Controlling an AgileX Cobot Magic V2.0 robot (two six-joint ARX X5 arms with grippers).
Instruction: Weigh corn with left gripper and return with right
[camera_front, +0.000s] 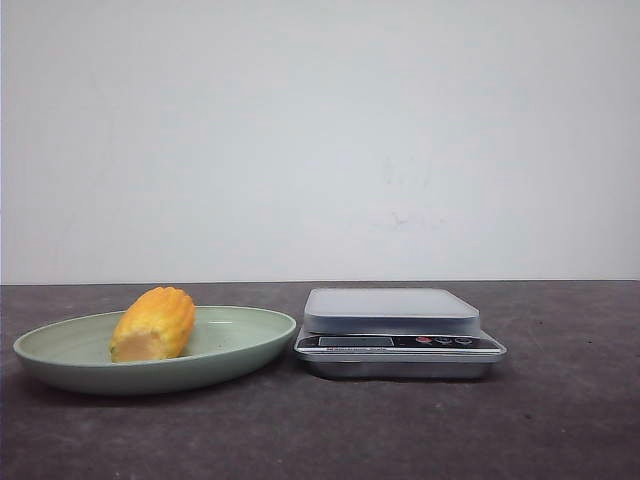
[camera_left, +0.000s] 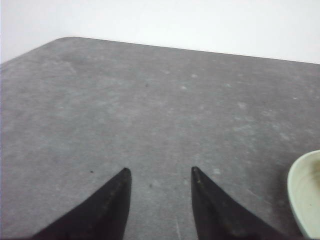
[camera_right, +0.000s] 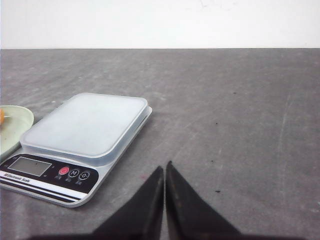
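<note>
- Front view: corn (camera_front: 153, 324) lay on plate (camera_front: 235, 345), beside scale (camera_front: 392, 310), unweighed.
- Left gripper (camera_left: 160, 172) spread apart, ready.
- Right gripper (camera_right: 165, 167) pressed together, idle.

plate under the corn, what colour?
Pale green plate, plain, no pattern; clearest in the front view.

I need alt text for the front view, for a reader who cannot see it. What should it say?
A short yellow-orange corn piece lies in a pale green plate on the left of a dark grey table. A silver kitchen scale with an empty platform stands just right of the plate. A plain white wall is behind; no gripper shows.
</note>
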